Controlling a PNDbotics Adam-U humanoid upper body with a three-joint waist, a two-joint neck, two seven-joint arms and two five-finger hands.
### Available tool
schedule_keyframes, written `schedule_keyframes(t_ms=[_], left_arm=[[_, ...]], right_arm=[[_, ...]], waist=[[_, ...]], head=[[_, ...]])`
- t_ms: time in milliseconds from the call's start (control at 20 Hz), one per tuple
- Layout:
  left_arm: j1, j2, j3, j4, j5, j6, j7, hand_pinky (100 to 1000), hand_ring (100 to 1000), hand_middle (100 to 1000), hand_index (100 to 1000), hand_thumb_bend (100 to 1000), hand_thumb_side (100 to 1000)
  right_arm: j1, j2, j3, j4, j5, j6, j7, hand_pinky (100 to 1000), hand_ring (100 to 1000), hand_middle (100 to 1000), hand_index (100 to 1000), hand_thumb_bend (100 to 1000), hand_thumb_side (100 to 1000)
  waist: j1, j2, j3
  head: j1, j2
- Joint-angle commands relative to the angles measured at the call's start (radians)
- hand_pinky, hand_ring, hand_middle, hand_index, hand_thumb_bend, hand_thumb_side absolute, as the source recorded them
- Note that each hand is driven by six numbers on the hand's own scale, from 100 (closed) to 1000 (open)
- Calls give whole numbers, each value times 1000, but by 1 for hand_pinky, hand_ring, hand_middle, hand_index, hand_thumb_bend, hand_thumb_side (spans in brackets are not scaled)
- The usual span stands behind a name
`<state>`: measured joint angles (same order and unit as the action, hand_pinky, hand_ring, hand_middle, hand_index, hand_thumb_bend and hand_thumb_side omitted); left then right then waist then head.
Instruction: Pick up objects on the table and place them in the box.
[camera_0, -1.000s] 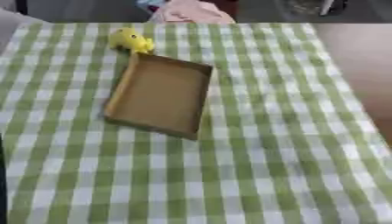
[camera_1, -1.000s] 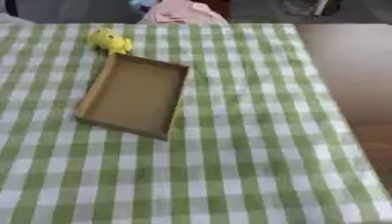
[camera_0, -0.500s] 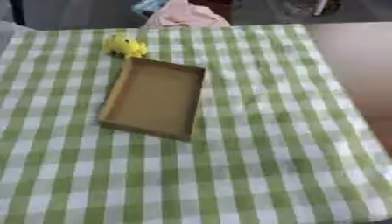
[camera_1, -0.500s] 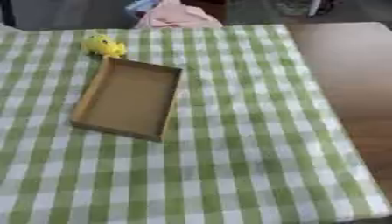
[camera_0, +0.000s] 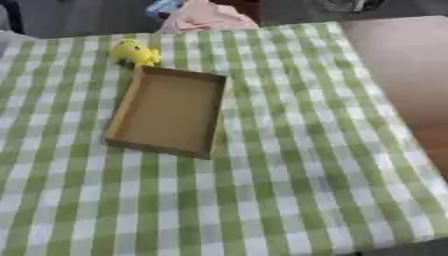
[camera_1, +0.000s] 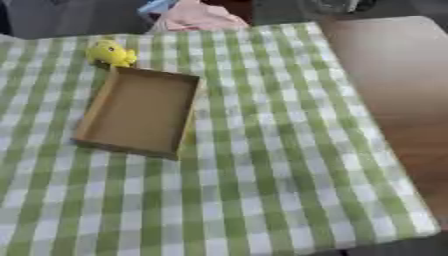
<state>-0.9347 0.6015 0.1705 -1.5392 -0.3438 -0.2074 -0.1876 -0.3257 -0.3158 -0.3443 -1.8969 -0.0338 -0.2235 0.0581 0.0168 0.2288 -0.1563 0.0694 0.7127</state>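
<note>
A shallow brown cardboard box (camera_0: 170, 111) lies open on the green-and-white checked tablecloth (camera_0: 289, 165), left of the middle. Nothing lies inside it. A small yellow toy (camera_0: 134, 52) sits on the cloth just beyond the box's far left corner, close to its rim. Neither of my hands shows in either view.
A pink cloth bundle (camera_0: 206, 17) with something blue beside it lies past the table's far edge. Bare brown tabletop (camera_1: 394, 85) runs along the right of the cloth. The cloth's near edge shows at the lower right.
The whole picture has shifted, so the camera has tilted; the table's near right corner now shows. The box and the yellow toy keep their places on the cloth.
</note>
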Motion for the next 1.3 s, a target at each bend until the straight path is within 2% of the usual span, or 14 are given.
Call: schedule_keyframes(t_ms=[50,400,500,700,900,1100,1250,1300], left_arm=[[-80,27,-27,77,-55,6,-55,601,677,717,809,100,582],[-212,-25,-86,269,-173,-50,-173,639,711,739,823,132,591],[-232,-40,-96,318,-204,-77,-203,646,716,734,826,168,556],[-268,-70,-118,425,-270,-142,-269,668,746,761,844,301,421],[-310,-90,-130,546,-344,-216,-344,683,768,793,864,437,337],[-353,-93,-116,674,-422,-295,-422,702,785,811,872,581,272],[-378,-94,-97,745,-479,-351,-465,714,795,820,873,653,253],[-381,-93,-93,756,-497,-369,-472,719,800,823,873,665,222]], right_arm=[[-16,-33,1,-5,-5,-2,8,697,632,565,861,100,657],[-22,-34,11,3,-13,-9,20,698,633,565,861,100,660],[-23,-34,13,5,-15,-11,23,698,633,565,861,100,659],[-25,-31,13,9,-18,-14,26,698,632,564,862,100,660],[-28,-27,16,11,-20,-17,32,698,632,564,862,100,660],[-29,-25,17,13,-23,-18,36,699,632,563,862,100,660],[-29,-24,18,14,-24,-18,38,699,632,563,862,100,660],[-29,-24,19,14,-24,-18,39,699,632,563,862,100,660]], waist=[[-3,-14,2],[-9,-12,0],[-11,-10,-2],[-14,-3,-7],[-16,4,-8],[-17,6,-8],[-18,6,-8],[-17,6,-8]], head=[[3,0],[9,-12],[12,-17],[19,-25],[22,-28],[25,-27],[27,-30],[27,-31]])
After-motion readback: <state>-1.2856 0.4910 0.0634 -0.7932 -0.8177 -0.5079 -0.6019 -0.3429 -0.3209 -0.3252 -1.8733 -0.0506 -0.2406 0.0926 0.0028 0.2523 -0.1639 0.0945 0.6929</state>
